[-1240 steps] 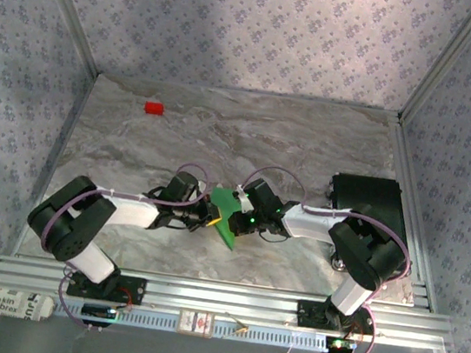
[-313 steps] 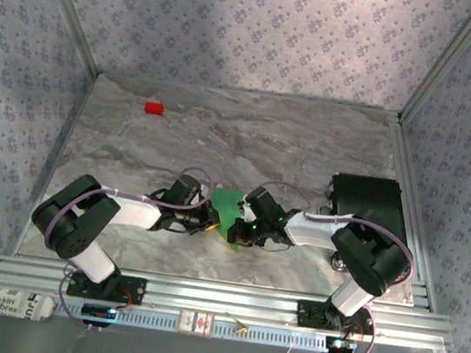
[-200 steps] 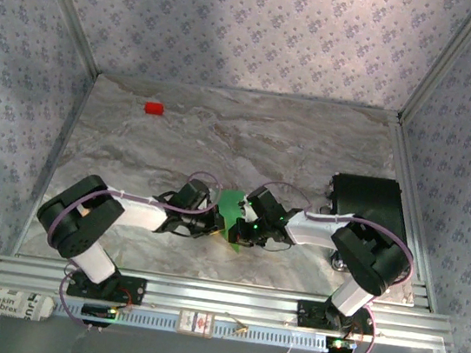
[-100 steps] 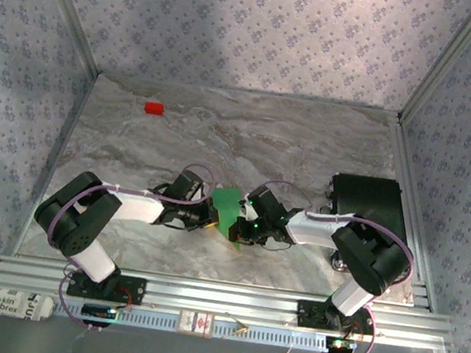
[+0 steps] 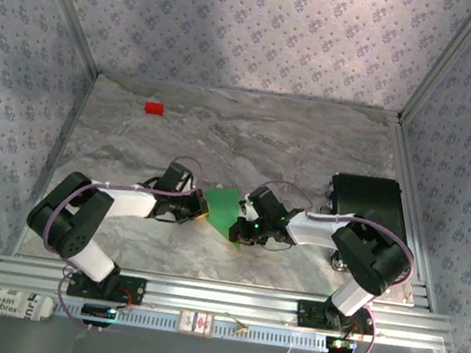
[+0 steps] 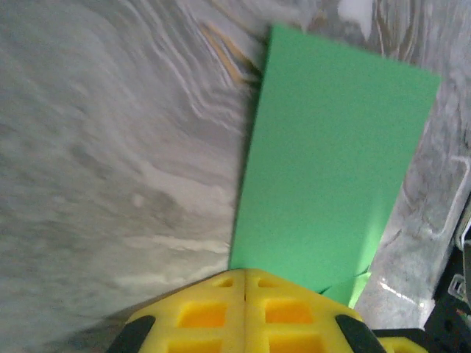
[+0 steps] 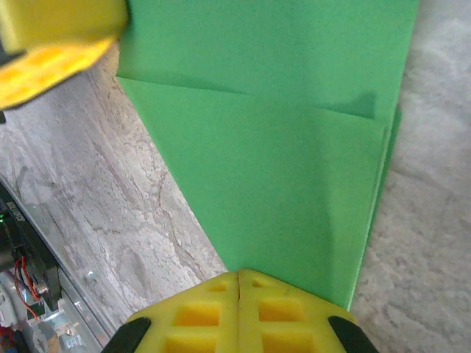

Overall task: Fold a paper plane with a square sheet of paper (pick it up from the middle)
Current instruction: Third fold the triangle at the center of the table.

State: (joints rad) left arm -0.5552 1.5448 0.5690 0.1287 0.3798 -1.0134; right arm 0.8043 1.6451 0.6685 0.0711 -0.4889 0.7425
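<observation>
We find the square sheet of paper (image 5: 225,206), folded narrower, flat on the marble counter (image 5: 310,143) between the two arms. The left pincer (image 5: 202,214) meets its left edge with fingers pressed together. The right pincer (image 5: 238,231), likewise pressed together, meets its near right corner; whether either pinches the paper, we cannot tell.

The green paper (image 7: 280,147) runs off the top edge, its near end hidden beneath the right tool (image 7: 239,283).
</observation>
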